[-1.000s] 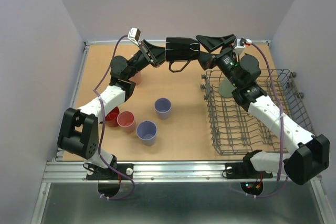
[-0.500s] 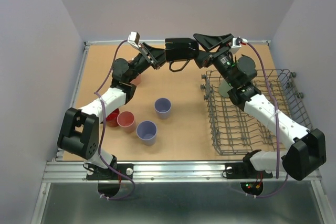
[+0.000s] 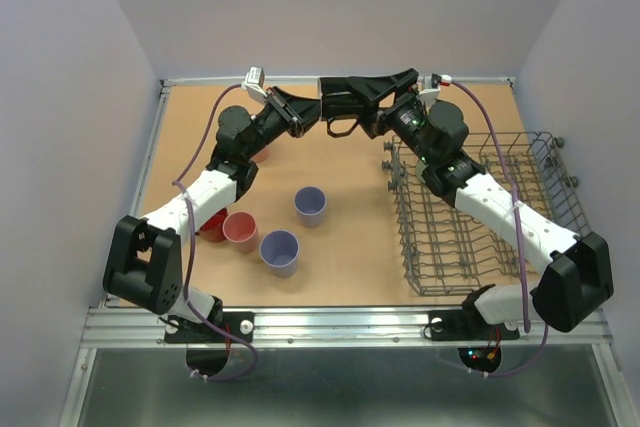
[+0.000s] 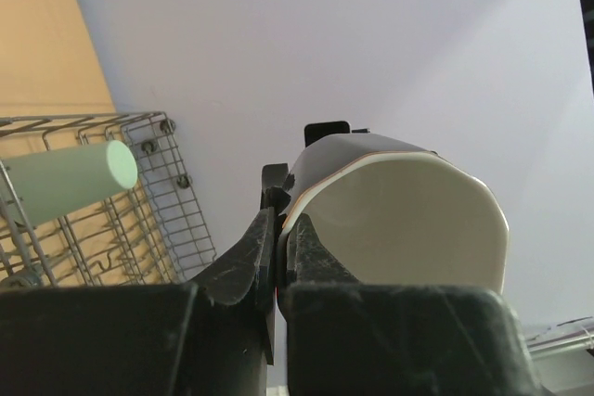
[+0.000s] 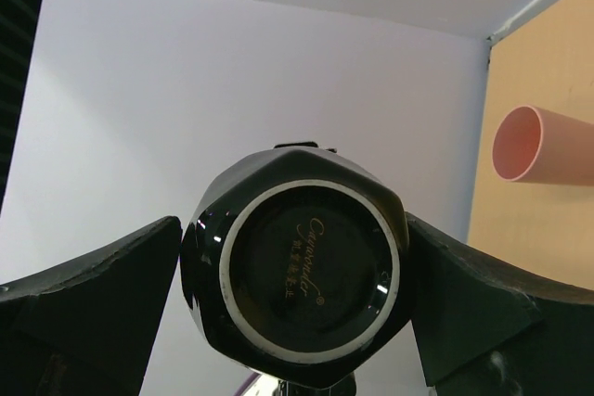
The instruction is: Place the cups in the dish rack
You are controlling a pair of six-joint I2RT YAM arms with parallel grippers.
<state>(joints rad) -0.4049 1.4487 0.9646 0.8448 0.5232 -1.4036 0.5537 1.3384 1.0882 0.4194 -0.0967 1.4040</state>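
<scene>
A dark mug [image 3: 345,107] with a cream inside [image 4: 399,220] hangs on its side above the back of the table. My left gripper [image 3: 315,112] is shut on its rim, one finger inside and one outside [image 4: 278,248]. My right gripper [image 3: 385,97] stands open from the other side. Its fingers [image 5: 93,294] flank the mug's base [image 5: 302,275] closely, without a clear squeeze. The dish rack [image 3: 520,162] stands on the right with a sage-green cup [image 4: 70,178] standing upside down in it. Two lavender cups [image 3: 310,205] [image 3: 280,250], a pink cup [image 3: 240,230] and a red mug [image 3: 212,222] stand at the left.
Another pink cup [image 5: 534,146] stands on the table near the back left, mostly behind my left arm in the top view. Both arms meet above the back middle of the table, near the rack's left rim [image 3: 390,162]. Walls close in the back and sides.
My right arm has swung left, and its open fingers now sit around the mug's base. My left gripper, still holding the mug, has moved slightly down.
</scene>
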